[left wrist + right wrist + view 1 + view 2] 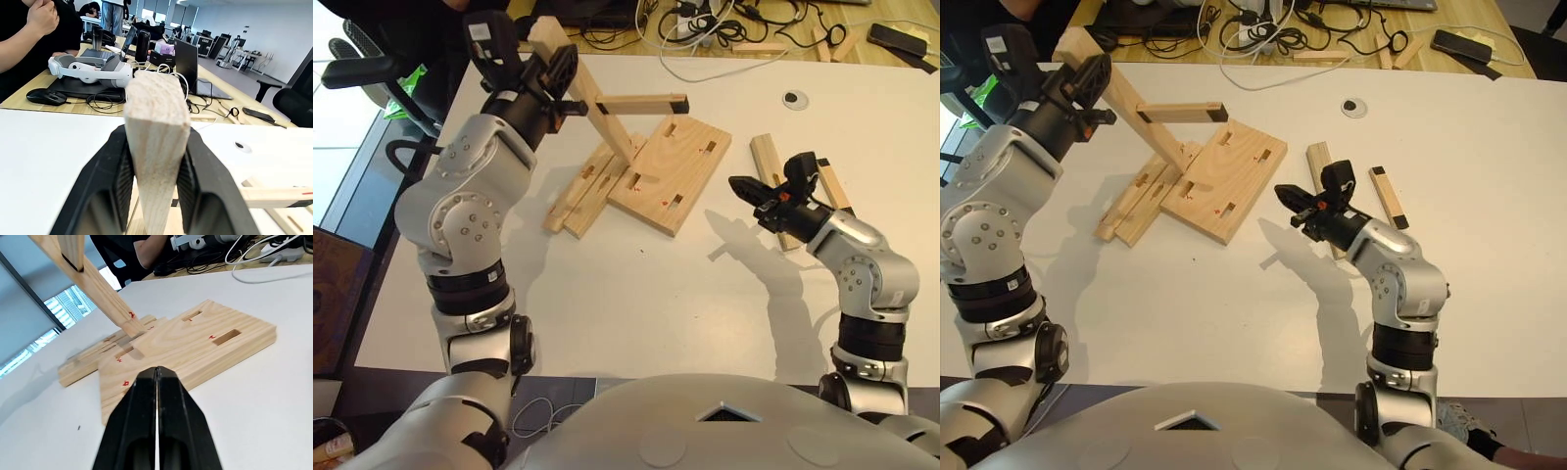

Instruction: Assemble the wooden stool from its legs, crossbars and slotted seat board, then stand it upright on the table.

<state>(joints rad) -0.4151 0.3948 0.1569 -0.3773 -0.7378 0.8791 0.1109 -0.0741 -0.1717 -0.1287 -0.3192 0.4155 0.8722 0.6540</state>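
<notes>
My left gripper (562,76) is shut on the upper end of a wooden leg (607,122), held up at the back left. The leg slants down and its foot rests at a slot in the slotted seat board (677,174), which lies flat on the table. A crossbar (644,103) sticks out sideways from the leg. In the left wrist view the leg's end grain (156,142) sits between the black fingers (110,181). My right gripper (742,187) hovers shut and holds nothing, just right of the board (205,345).
Two more legs (579,194) lie side by side against the board's left edge. A loose leg (1320,162) and a short crossbar (1388,196) lie behind my right arm. A white round disc (793,98) and cables (705,44) sit at the far edge.
</notes>
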